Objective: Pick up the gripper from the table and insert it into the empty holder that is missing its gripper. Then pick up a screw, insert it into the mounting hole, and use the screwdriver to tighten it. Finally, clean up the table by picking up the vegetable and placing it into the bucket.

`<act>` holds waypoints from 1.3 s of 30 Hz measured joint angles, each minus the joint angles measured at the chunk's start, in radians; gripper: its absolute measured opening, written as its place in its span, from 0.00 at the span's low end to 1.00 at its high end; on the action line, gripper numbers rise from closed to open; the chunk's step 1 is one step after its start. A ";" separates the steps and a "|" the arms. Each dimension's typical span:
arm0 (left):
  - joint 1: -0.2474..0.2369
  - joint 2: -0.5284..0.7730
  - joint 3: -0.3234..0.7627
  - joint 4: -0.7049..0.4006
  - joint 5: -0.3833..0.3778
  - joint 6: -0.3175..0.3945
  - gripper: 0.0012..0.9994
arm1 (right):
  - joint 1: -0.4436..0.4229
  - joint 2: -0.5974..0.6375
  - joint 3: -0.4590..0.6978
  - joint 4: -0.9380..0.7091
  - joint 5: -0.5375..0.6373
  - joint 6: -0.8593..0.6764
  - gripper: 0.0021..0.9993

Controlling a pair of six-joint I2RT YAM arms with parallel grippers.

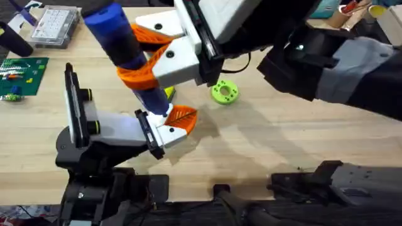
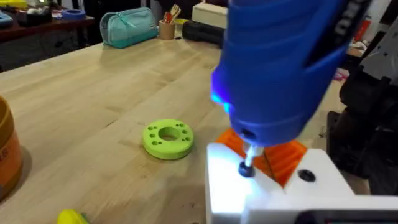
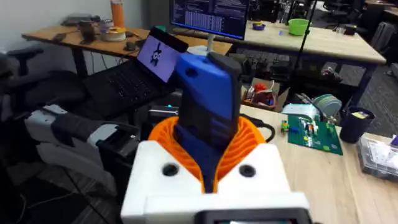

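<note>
Right gripper point(image 1: 147, 66), jaws clamped on the screwdriver point(image 1: 122, 44), tip seated on the screw point(image 2: 247, 169): tightening step, next steady downward pressure; left jaws' state I cannot tell.

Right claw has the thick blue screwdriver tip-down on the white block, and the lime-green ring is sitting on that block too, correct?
Not quite. The right claw does hold the thick blue screwdriver tip-down on the white block, but the overhead view shows the lime-green ring lying on the wooden table, apart from it.

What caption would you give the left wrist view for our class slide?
Blue screwdriver pressing its metal tip on a screw in the white block, with a green ring lying beside on the wooden table.
</note>
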 joint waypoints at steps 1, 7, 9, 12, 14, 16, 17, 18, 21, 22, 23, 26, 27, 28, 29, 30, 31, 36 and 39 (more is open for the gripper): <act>0.000 0.000 0.000 0.000 0.000 0.000 0.01 | 0.000 0.000 0.000 0.000 0.001 0.000 0.05; 0.000 0.000 0.000 0.000 0.000 0.000 0.01 | 0.001 0.000 0.000 0.000 0.002 0.000 0.05; 0.000 0.000 0.000 0.000 0.000 0.000 0.01 | 0.001 0.000 -0.001 0.003 0.002 0.000 0.05; 0.000 0.000 0.000 0.000 0.000 0.000 0.01 | 0.001 0.000 -0.005 0.010 0.002 0.000 0.06; 0.000 0.000 0.000 0.000 0.000 0.000 0.01 | 0.001 0.000 -0.006 0.010 0.002 0.000 0.05; 0.000 0.000 0.000 0.000 0.000 0.000 0.01 | 0.001 0.000 -0.006 0.010 0.002 0.000 0.05; 0.000 0.000 0.000 0.000 0.000 0.000 0.01 | 0.001 0.000 -0.006 0.010 0.002 0.000 0.05; 0.000 0.000 0.000 0.000 0.000 0.000 0.01 | 0.001 0.000 -0.006 0.010 0.002 0.000 0.05; 0.000 0.000 0.000 0.000 0.000 0.000 0.01 | 0.001 0.000 -0.007 0.010 0.002 0.000 0.05; 0.000 0.000 0.000 0.000 0.000 0.000 0.01 | 0.001 0.000 -0.007 0.010 0.002 0.000 0.05; 0.000 0.000 0.000 0.000 0.000 0.000 0.01 | 0.001 0.000 -0.007 0.010 0.002 0.000 0.06; 0.000 0.000 0.000 0.000 0.000 0.000 0.01 | 0.001 0.000 -0.007 0.011 0.002 0.000 0.05; 0.000 0.000 0.000 0.000 0.000 0.000 0.01 | 0.001 0.000 -0.008 0.011 0.002 0.000 0.05; 0.000 0.000 0.000 0.000 0.000 0.000 0.01 | 0.001 0.000 -0.008 0.011 0.003 0.000 0.05; 0.000 0.000 0.000 0.000 0.000 0.000 0.01 | 0.001 0.000 -0.010 0.012 0.006 0.000 0.05; 0.000 0.000 0.000 0.000 0.000 0.000 0.01 | 0.001 0.000 -0.011 0.012 0.009 0.000 0.05; 0.000 0.000 0.000 0.000 0.000 0.000 0.01 | 0.001 0.000 -0.013 0.012 0.012 0.000 0.05; 0.000 0.000 0.000 0.000 0.000 0.000 0.01 | 0.001 0.000 -0.021 0.022 0.020 0.002 0.05; 0.000 0.000 0.000 0.000 0.000 0.000 0.01 | 0.001 0.000 -0.022 0.022 0.021 0.006 0.05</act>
